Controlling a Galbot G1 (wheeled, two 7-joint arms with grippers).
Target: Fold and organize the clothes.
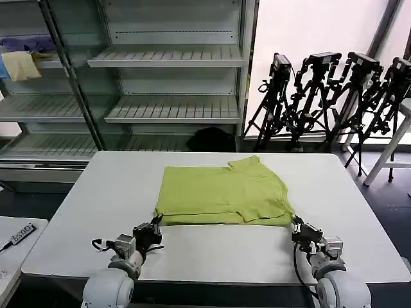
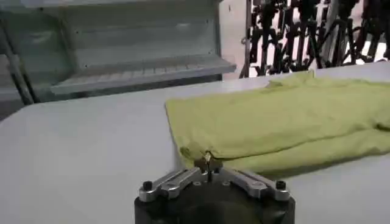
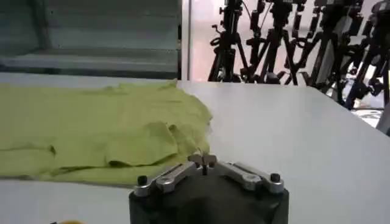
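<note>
Landmark: the shirt (image 1: 221, 196), lime green, lying flat mid-tabletop (image 1: 90, 212), partly folded into a rough rectangle, with a sleeve or collar bit poking out at its far edge. No print showing on the upper side.

Left of shirt, far back: shelves (image 1: 173, 58) with a pale yellow cloth (image 1: 21, 65) and a blue-purple cloth (image 1: 29, 43) on them, well apart from the shirt, not task items.

Left pincer (image 1: 156, 224) sits at the shirt's near left corner, low over the tabletop. In the left wrist view its tips (image 2: 208, 162) are together and right at the hem corner; looks like a bit of fabric is pinched, but can't confirm a real grip.

Shirt handling, judged: light, soft cotton, limp, no stiffness, so it will drape and sag when lifted. Not fragile, not slippery, but the layers can slide apart. Best hold is at both near corners through all layers, lifted evenly so the fold stays square.

Right pincer (image 1: 297, 226) sits at the shirt's near right corner. In the right wrist view its tips (image 3: 203, 161) are together, just beside the bunched sleeve edge; contact with the cloth is unclear.

Right of shirt, behind the tabletop: row of black tripods (image 1: 334, 96), unrelated.
</note>
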